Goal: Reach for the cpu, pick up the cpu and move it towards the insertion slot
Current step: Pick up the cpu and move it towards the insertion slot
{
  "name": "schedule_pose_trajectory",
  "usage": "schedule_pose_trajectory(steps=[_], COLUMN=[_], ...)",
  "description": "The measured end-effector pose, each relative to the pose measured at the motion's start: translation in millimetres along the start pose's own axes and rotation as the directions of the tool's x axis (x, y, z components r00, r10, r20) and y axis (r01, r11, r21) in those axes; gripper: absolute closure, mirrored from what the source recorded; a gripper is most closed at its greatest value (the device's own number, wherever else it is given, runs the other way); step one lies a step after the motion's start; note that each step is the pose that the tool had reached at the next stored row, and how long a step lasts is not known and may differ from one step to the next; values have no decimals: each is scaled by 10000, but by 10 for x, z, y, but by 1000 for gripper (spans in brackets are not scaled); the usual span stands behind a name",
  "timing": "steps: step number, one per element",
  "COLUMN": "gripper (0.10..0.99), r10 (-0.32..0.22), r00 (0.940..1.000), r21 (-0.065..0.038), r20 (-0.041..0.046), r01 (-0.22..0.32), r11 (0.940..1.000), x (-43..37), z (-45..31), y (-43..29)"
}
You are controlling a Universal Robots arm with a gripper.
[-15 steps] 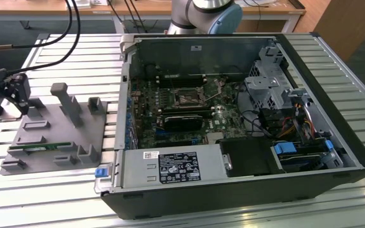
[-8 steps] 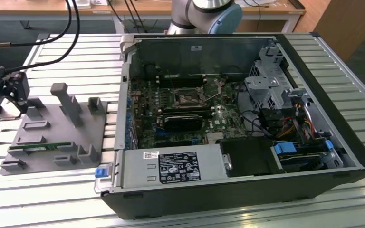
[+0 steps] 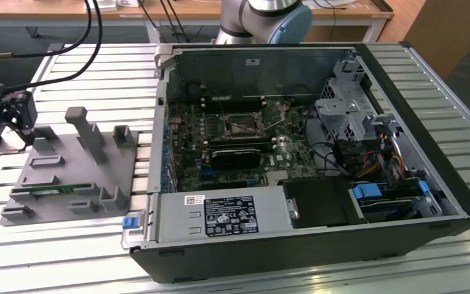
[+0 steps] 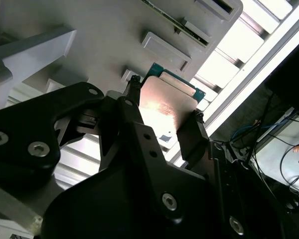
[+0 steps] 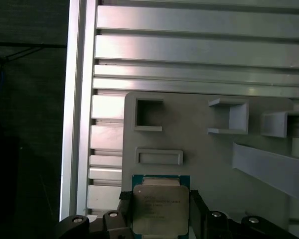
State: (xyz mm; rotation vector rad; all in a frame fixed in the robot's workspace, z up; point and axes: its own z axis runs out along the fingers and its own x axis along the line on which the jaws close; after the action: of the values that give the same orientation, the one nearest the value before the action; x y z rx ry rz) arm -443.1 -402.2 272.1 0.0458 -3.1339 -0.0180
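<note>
The cpu (image 5: 161, 209) is a flat square chip with a silvery top and a green rim. It sits between the two black fingers (image 5: 196, 206) of my gripper (image 5: 161, 199), which is shut on its two opposite edges. In the second wrist view the cpu (image 4: 167, 102) is held just off the grey fixture plate (image 4: 89, 30), with the gripper (image 4: 164, 107) clamped around it. In the exterior view the gripper (image 3: 14, 116) hangs over the far left corner of the fixture plate (image 3: 71, 177). The insertion slot (image 3: 242, 127) lies in the motherboard inside the open computer case, well to the exterior view's right of the gripper.
The fixture plate carries upright grey posts (image 3: 84, 131), small holders and a green memory stick (image 3: 51, 189). The open case (image 3: 300, 153) has raised walls, a drive cage (image 3: 349, 116) and cables. The ribbed aluminium table (image 5: 189, 55) ends close to the gripper.
</note>
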Motion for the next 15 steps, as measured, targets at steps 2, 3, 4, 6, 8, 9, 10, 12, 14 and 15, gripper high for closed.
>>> schedule_pose_trajectory(steps=[2,3,4,6,8,9,10,12,14,15], gripper=[545,545,545,545,545,545,545,545,545,545], r10=[0,0,0,0,0,0,0,0,0,0], r00=[10000,10000,10000,10000,10000,10000,10000,10000,10000,10000], r21=[-1,0,0,-1,0,-1,-1,0,-1,-1], r20=[2,1,0,1,1,1,3,2,2,2], r01=[0,0,0,0,0,0,0,0,0,0], r11=[10000,10000,10000,10000,10000,10000,10000,10000,10000,10000], x=[0,0,0,0,0,1,0,1,1,1], z=[-8,-13,-20,-39,-61,-71,-80,-100,-115,-122], y=[0,0,0,0,1,1,1,1,2,2])
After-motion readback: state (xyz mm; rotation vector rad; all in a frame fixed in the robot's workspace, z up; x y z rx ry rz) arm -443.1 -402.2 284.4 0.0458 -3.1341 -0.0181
